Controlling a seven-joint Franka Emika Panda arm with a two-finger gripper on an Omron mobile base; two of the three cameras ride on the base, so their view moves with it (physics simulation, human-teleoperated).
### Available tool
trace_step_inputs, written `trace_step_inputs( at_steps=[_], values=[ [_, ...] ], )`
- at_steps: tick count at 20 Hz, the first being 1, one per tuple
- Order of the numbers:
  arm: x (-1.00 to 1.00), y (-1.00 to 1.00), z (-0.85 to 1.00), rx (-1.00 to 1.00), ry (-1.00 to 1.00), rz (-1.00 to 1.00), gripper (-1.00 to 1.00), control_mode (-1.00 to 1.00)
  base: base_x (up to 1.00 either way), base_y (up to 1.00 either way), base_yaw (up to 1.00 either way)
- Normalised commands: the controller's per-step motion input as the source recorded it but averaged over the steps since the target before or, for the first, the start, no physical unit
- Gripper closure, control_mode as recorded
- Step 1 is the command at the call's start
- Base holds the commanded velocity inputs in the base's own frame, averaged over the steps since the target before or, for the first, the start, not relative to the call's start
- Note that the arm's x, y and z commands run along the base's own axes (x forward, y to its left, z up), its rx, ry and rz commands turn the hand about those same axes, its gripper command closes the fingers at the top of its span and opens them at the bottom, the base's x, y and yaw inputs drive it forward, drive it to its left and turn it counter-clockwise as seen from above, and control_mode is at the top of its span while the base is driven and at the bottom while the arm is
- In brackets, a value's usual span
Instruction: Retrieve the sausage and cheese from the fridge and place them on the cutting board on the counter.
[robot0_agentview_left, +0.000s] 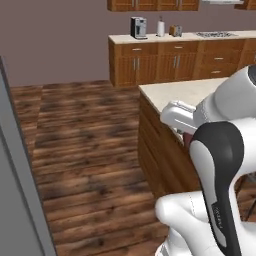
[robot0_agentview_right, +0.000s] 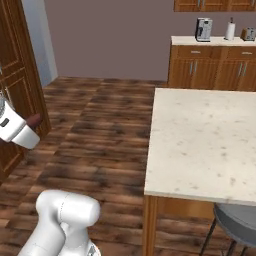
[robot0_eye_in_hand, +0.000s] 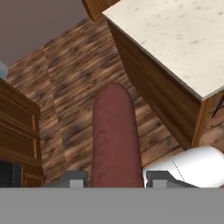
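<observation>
The sausage (robot0_eye_in_hand: 114, 135), a dark reddish-brown cylinder, stands up between my fingertips in the hand view, and my gripper (robot0_eye_in_hand: 114, 177) is shut on it. In the right base view my gripper (robot0_agentview_right: 30, 124) is at the far left, over the floor, with the sausage's tip (robot0_agentview_right: 34, 120) poking out. The beige speckled counter (robot0_agentview_right: 205, 135) is an island to the right, apart from the gripper; it also shows as a counter (robot0_eye_in_hand: 175, 30) over brown cabinets. A grey fridge panel (robot0_agentview_left: 15, 190) runs down the left edge. The cheese and cutting board are out of view.
Dark wood floor (robot0_agentview_left: 85, 140) lies between the fridge and the island. A tall wooden cabinet (robot0_agentview_right: 15, 75) stands close to the gripper's left. A grey stool (robot0_agentview_right: 240, 222) sits by the island's near corner. The back counter holds a coffee machine (robot0_agentview_left: 138, 27).
</observation>
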Motion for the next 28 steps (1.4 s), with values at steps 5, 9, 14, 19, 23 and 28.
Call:
trace_step_inputs(
  at_steps=[5, 9, 14, 19, 23, 28],
  values=[
    [0.00, 0.00, 0.00, 0.00, 0.00, 0.00, 1.00, 1.00, 1.00, 0.15, 0.00],
    [0.00, 0.00, 0.00, 0.00, 0.00, 0.00, 1.00, 1.00, 1.00, 0.01, 0.00],
    [0.00, 0.00, 0.00, 0.00, 0.00, 0.00, 1.00, 1.00, 1.00, -0.11, 0.00],
    [0.00, 0.00, 0.00, 0.00, 0.00, 0.00, 1.00, 1.00, 1.00, 0.05, -0.04],
    [0.00, 0.00, 0.00, 0.00, 0.00, 0.00, 1.00, 1.00, 1.00, 0.20, -0.21],
    [0.00, 0.00, 0.00, 0.00, 0.00, 0.00, 1.00, 1.00, 1.00, 0.24, -0.27]
  ],
)
